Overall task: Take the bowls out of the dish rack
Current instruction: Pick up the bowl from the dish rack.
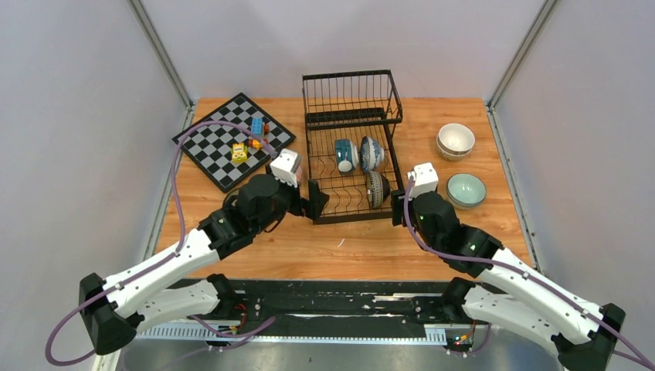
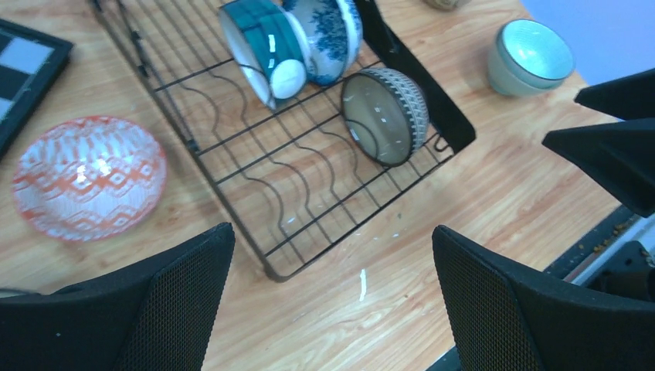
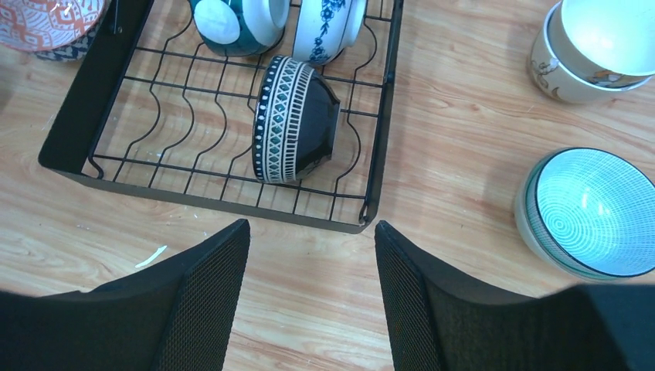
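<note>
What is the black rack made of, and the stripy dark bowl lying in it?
The dish rack looks like metal wire coated matte black: slim bent rods. The dark patterned bowl seems glazed ceramic: glossy surface, cream painted bands, though the look alone can't rule out plastic.

The rack is showing plain black wire. In it, the teal bowl is gleaming dark teal with a white foot. The floral bowl is carrying blue flowers on white. The dark bowl is wearing cream bands of dots, triangles and lines on black.

Left of the rack, the orange bowl is showing orange-red and white diamonds. At right, the mint bowl is showing pale blue-green with fine rings inside and a dark rim. The cream bowls are looking off-white.

The chessboard is showing black and white squares under yellow, blue and red blocks. The table is showing light wood grain. The left gripper and right gripper are showing black mesh texture.
</note>
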Robot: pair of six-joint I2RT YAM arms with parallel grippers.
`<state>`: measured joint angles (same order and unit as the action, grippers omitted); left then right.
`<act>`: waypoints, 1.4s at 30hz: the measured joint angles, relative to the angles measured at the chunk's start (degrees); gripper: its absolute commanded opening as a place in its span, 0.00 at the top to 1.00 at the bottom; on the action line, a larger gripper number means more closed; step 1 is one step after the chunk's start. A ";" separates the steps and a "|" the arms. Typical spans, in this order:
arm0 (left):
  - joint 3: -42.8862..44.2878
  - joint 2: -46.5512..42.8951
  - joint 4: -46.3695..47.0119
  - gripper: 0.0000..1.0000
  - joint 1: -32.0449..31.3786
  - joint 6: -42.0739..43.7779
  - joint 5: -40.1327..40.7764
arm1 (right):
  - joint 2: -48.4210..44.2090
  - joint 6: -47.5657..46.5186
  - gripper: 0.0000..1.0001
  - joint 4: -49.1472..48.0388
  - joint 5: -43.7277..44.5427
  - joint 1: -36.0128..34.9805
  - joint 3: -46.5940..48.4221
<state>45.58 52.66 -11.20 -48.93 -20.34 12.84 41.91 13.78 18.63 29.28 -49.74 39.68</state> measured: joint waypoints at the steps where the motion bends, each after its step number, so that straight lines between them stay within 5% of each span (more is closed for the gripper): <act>1: -0.35 0.26 1.20 0.00 -0.33 -0.09 -0.22 | -0.37 -0.02 0.36 0.00 0.37 0.00 0.00; 10: -0.57 10.78 7.13 0.00 -8.70 -4.15 0.85 | -4.90 3.10 0.36 1.92 -0.79 5.46 -0.50; 23: 0.90 23.10 25.35 0.06 -7.43 -15.61 -6.23 | -3.23 14.56 0.39 0.79 -19.87 25.22 -5.99; 34: 1.03 35.23 35.65 0.26 -2.89 -28.83 -13.94 | -8.98 17.14 0.40 -1.75 -29.24 25.81 -10.82; 42: 1.64 39.45 36.50 0.32 -1.27 -32.44 -13.81 | -12.68 17.55 0.41 -0.61 -32.37 25.81 -12.96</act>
<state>47.22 92.12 25.30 -50.19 -52.77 -0.97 29.23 31.33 18.02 -3.09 -23.92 26.72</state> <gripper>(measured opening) 0.697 0.595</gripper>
